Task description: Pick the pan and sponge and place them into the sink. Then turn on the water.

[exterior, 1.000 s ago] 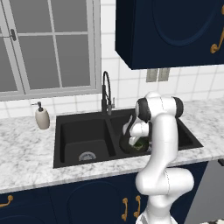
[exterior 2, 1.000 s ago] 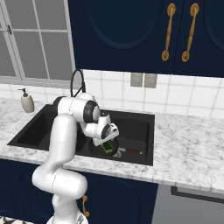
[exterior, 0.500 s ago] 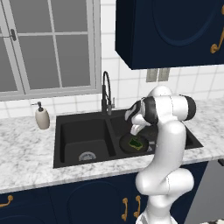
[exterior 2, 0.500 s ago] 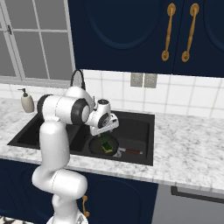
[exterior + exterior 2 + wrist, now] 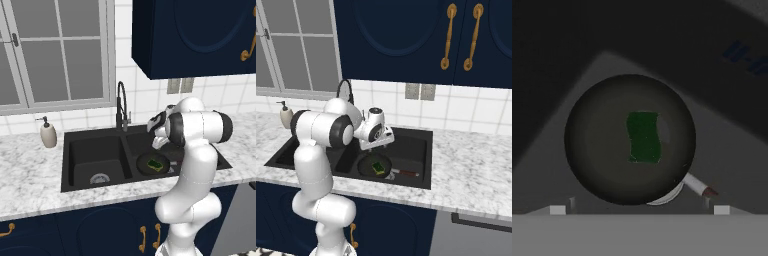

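Note:
The round black pan lies in the right basin of the black sink. Its reddish-brown handle points right along the basin floor. The sponge rests dark green side up in the middle of the pan. My gripper hangs open a little above the pan with nothing between its fingers. No water runs from the faucet.
A cream soap dispenser stands on the marble counter left of the sink. The left basin shows its silver drain. Dark blue wall cabinets hang above the counter on the right.
The gripper has lifted up out of the right basin, away from the pan. The sponge stays in the pan.

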